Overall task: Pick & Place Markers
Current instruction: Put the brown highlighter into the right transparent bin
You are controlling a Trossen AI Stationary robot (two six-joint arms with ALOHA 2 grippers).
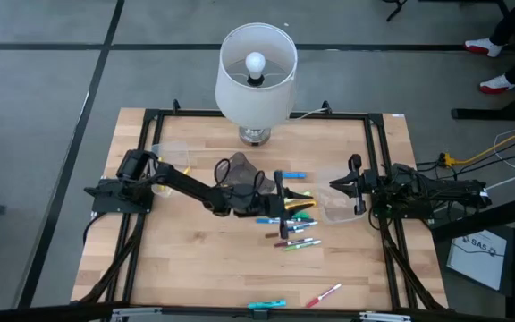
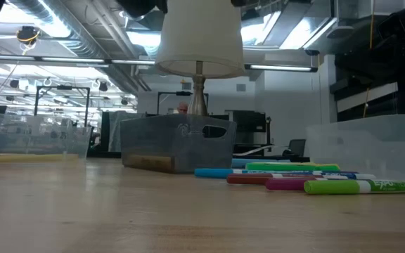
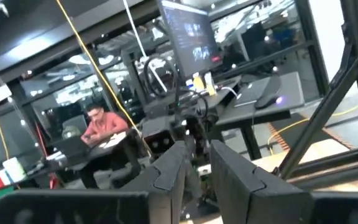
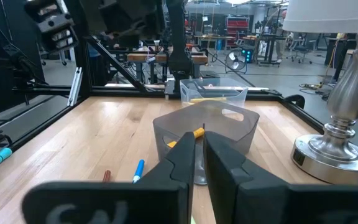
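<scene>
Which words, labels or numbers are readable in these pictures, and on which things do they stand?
"SAS": on the white sheet on the floor right of the table, high view; rest too small.
Green marker, low view: barrel print too blurred to read.
Monitor, left wrist view: screen text unreadable.

A white sheet (image 1: 484, 248) lying on the floor beside the table's right edge carries dark print that seems to read "SAS". No other writing is legible anywhere.
</scene>
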